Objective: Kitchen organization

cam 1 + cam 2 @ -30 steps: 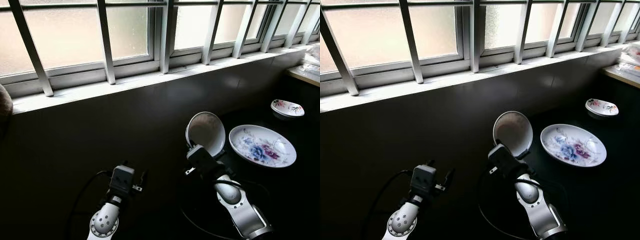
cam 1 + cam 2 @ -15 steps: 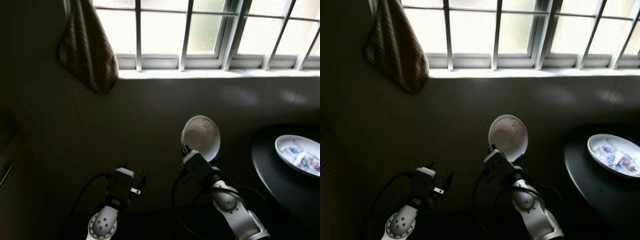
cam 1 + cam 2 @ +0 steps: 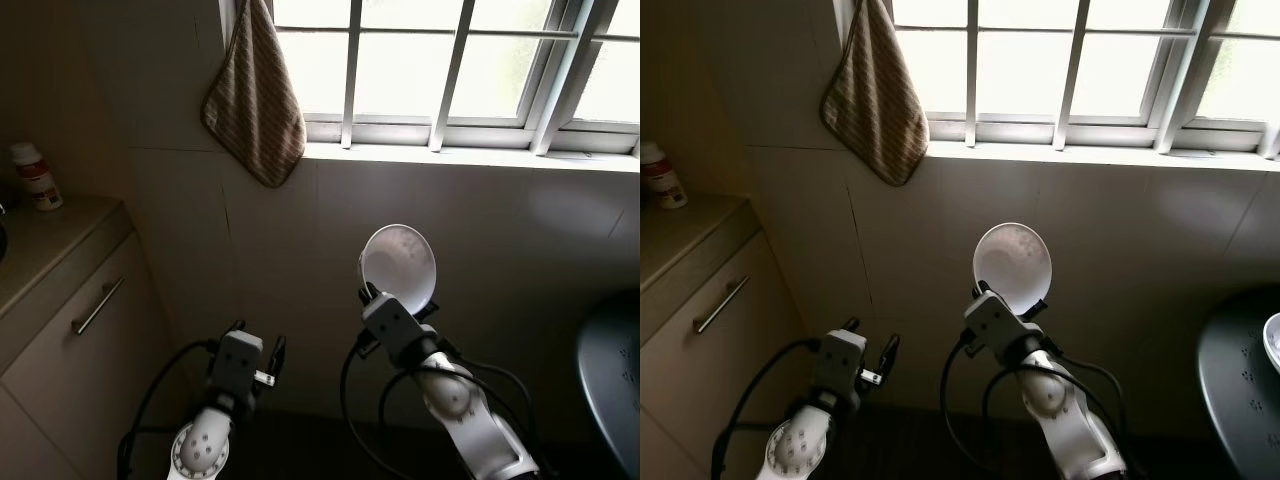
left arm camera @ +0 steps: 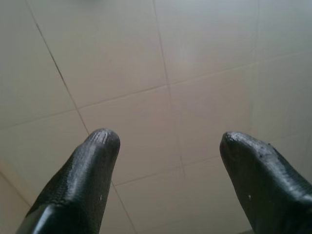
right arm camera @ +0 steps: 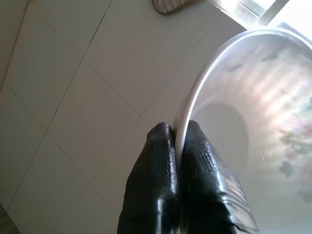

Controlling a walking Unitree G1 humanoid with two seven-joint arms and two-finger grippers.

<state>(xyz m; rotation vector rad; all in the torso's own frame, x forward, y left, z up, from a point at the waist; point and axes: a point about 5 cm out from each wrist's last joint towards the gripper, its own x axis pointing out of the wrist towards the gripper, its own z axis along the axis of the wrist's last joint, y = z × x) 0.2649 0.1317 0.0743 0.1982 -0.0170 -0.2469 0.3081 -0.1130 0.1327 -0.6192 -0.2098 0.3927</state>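
1. Change of view: against the frame half a second before, the whole picture has swung leftward and brightened, so the camera has turned; the striped towel (image 3: 256, 105) now hangs nearer the centre, a cabinet (image 3: 70, 310) with a bottle (image 3: 35, 177) on its top has come into sight at the left, and the dark round table (image 3: 610, 375) has slid to the right edge, with a sliver of a white plate (image 3: 1273, 343) at its margin
2. Right gripper (image 5: 176, 141): raised before the wall, its two black fingers (image 5: 158, 165) pressed together on the rim of a small bowl (image 3: 399, 264), one finger on each face of the rim; the bowl is carried edge-up, its hollow facing the camera, as it was in the earlier frames
3. Bowl, material and shape: round, thin-walled, glossy white, seemingly ceramic; the right wrist view shows a faint floral print on the surface
4. Left gripper (image 4: 165, 146): held low in front of the tiled wall, its textured, rounded black fingertips (image 4: 100, 146) spread well apart with nothing between them
5. Arms: silver jointed shells with black cables looping beside each wrist
6. Room: pale square wall tiles (image 4: 122, 53) with dark grout lines; a white barred window (image 3: 450, 70) above a bright sill; the cabinet is beige with a slim metal bar handle (image 3: 98, 305); the bottle is white with a red label
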